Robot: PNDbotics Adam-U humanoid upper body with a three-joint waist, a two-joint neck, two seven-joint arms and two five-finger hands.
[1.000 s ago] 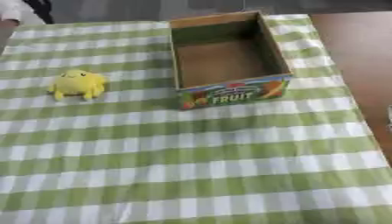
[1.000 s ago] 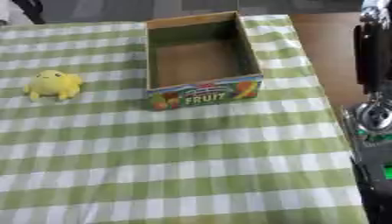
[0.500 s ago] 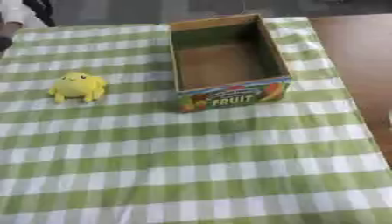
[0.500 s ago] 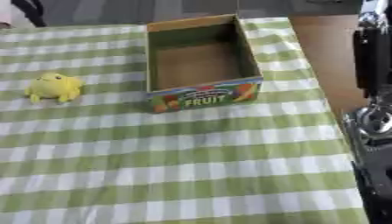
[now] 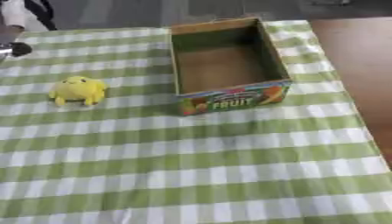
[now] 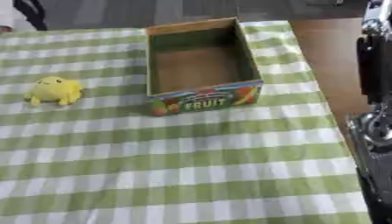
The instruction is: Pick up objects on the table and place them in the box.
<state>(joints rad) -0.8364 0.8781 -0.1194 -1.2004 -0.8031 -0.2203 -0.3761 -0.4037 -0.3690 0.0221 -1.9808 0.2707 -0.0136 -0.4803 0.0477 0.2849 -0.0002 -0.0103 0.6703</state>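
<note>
one object remained to be moved: a small yellow plush toy [image 5: 77, 90] that lay on the green-and-white checked tablecloth [image 5: 229, 166], well apart from the box [image 5: 226, 65] and to its left. the box stood upright near the far edge of the table, open at the top, with a "fruit" label on its near wall; its brown floor appeared bare. no object was in hand and none had yet been placed, so the task stood at its first step, the approach to the toy.

only the tip of the left hand showed, at the left edge of the left eye view. the right arm [image 6: 375, 131] appeared only as black and silver hardware along the right edge of the right eye view, off the cloth; how its fingers stood could not be told, since the hand itself was out of view.

the next move probably called for a reach from the left side, a descent over the toy, and a closing of the fingers around its soft body before a carry rightward over the box rim.
</note>
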